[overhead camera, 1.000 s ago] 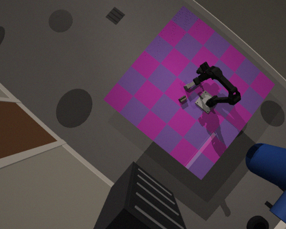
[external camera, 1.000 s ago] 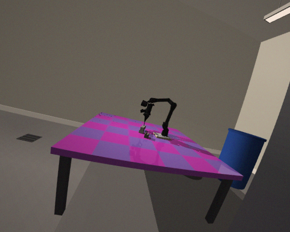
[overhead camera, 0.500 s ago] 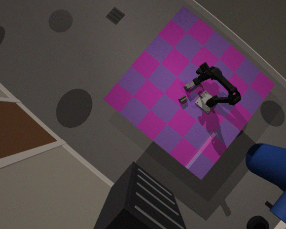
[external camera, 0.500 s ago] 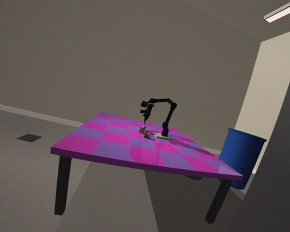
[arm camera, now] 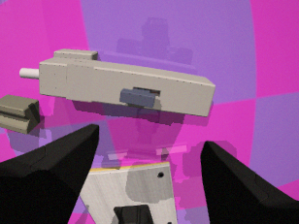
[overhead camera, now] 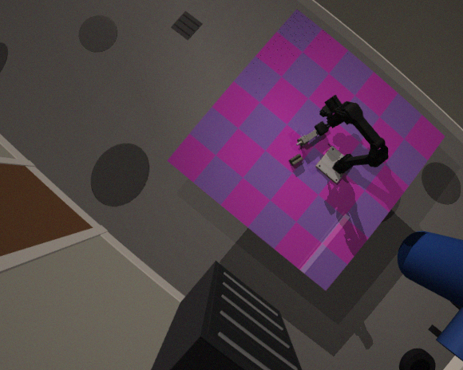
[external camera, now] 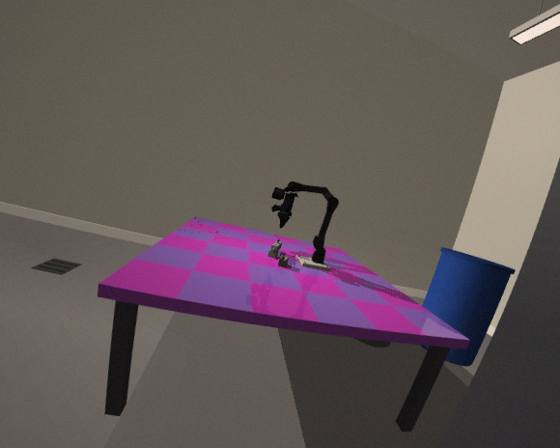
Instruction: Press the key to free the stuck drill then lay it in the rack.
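A long beige housing [arm camera: 180, 91] [overhead camera: 310, 137] [external camera: 274, 250] lies on the checkered table. The drill [arm camera: 29, 73] shows as a short white rod sticking out of its left end in the wrist view; the rest is hidden inside. The blue-grey key [arm camera: 138, 98] sits on the housing's near side, below a small dark slot. The rack [arm camera: 16, 114] [overhead camera: 295, 160] [external camera: 284, 262], an olive grooved block, stands apart at the drill's end, with no drill on it. My gripper [arm camera: 151, 141] [external camera: 282, 225] is open and empty, above the housing, its fingers well apart and touching nothing.
The arm's pale base plate [overhead camera: 327, 164] [arm camera: 104, 190] [external camera: 301, 262] lies near the housing and the rack. The checkered table [overhead camera: 244, 105] [external camera: 146, 267] bears them all. A blue barrel [external camera: 466, 299] and a dark cabinet [overhead camera: 240, 307] stand off the table.
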